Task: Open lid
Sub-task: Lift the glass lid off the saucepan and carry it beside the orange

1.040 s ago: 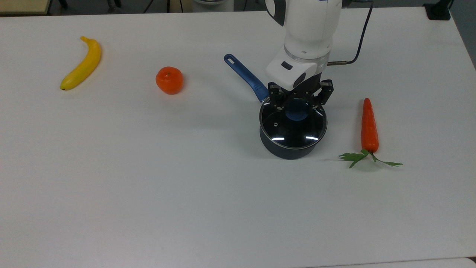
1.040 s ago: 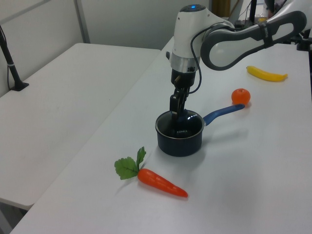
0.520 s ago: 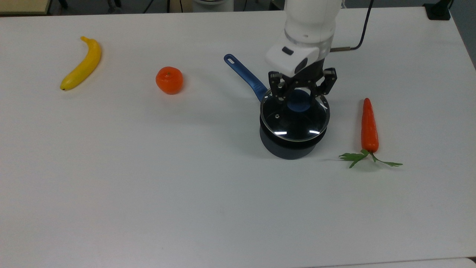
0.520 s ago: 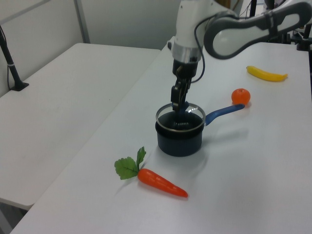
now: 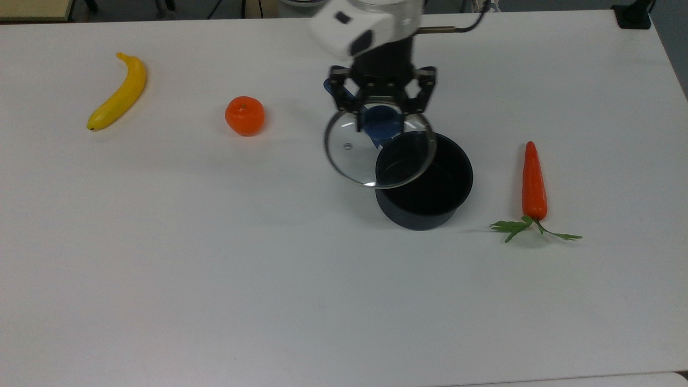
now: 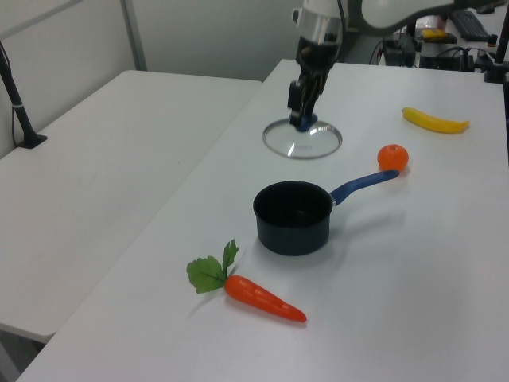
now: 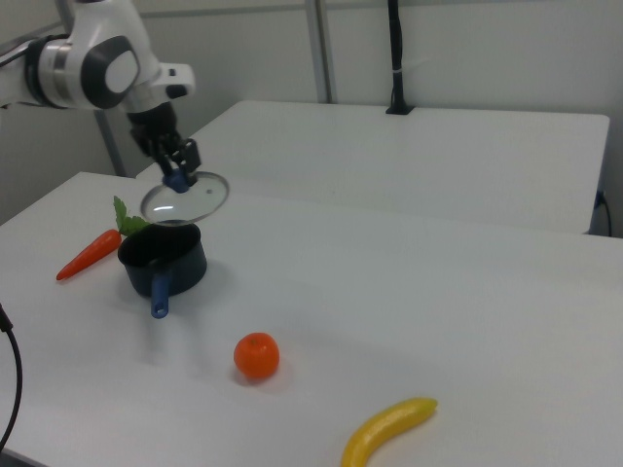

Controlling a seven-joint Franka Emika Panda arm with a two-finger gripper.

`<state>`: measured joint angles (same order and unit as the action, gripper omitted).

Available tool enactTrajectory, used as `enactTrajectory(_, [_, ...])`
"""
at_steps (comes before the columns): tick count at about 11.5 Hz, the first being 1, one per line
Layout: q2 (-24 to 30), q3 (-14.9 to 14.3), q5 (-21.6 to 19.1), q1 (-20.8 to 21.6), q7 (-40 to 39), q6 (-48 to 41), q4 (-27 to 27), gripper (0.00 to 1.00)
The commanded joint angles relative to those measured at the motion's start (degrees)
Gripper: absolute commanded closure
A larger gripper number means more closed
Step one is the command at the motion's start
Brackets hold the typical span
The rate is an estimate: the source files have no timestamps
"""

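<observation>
And up it comes: a second ago the lid [image 5: 378, 149] was seated on the saucepan [image 5: 424, 183], half a second ago it was only just parting from the rim, and now we see it hanging in the air, carried up and off toward the top view's left. Our gripper [image 5: 381, 110] has its jaws pinched on the blue knob [image 5: 382, 121], and the glass disc hangs level beneath it. In the top view the disc overlaps the pan's rim on the handle side, but the left view settles it: the lid [image 6: 303, 138] floats well above and behind the saucepan [image 6: 293, 216], touching nothing. The right view agrees, with the lid [image 7: 185, 197] held clear over the pot [image 7: 163, 259]. The pan mouth is open and dark inside, and the pan itself has not budged, its blue handle [image 6: 363, 185] pointing at the orange [image 6: 393, 157] as before. The carrot [image 5: 534, 180] and banana [image 5: 119, 92] lie where they were. We judge the opening itself done; what remains is putting the lid down on bare table [image 5: 215, 279], and the risk is the smooth knob slipping in a hurried swing.
</observation>
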<state>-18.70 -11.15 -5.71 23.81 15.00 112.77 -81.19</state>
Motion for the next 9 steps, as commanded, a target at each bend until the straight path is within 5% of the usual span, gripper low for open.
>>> enactTrajectory(1, [2.5, 0.2, -0.4, -8.1, -4.6, -1.9, -1.1, 0.61])
enactTrajectory(5, [0.0, 0.2, -0.3, -17.8, -9.5, -1.3, -1.4, 0.61])
enactTrajectory(9, [-3.9, 0.2, 0.5, -20.4, -9.8, 0.4, -1.6, 0.61])
